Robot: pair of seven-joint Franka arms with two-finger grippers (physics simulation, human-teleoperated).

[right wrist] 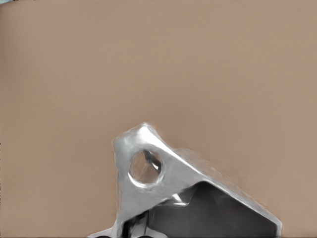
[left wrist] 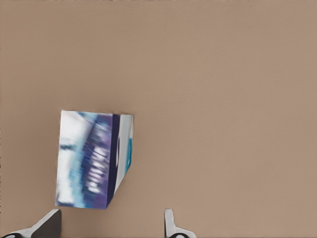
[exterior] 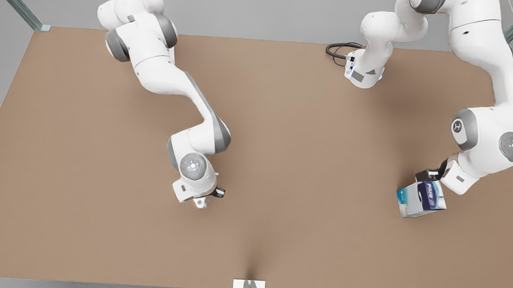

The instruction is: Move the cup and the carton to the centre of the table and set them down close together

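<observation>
You have one carton (exterior: 421, 199) lower right beside the parted left gripper (left wrist: 111, 224), one cup (right wrist: 163, 183) grasped by the right gripper (exterior: 204, 199), handle hole visible from the wrist, one worktop (exterior: 305, 166).

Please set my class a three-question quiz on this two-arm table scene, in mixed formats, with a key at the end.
1. True or false: the carton stands towards the front view's left.
2. Which gripper is at the cup? A) left B) right
3. Fill in: the left gripper has its fingers ____, with the carton just beyond them.
Key: 1 false, it stands towards the front view's right; 2 B, the right gripper; 3 open.
</observation>
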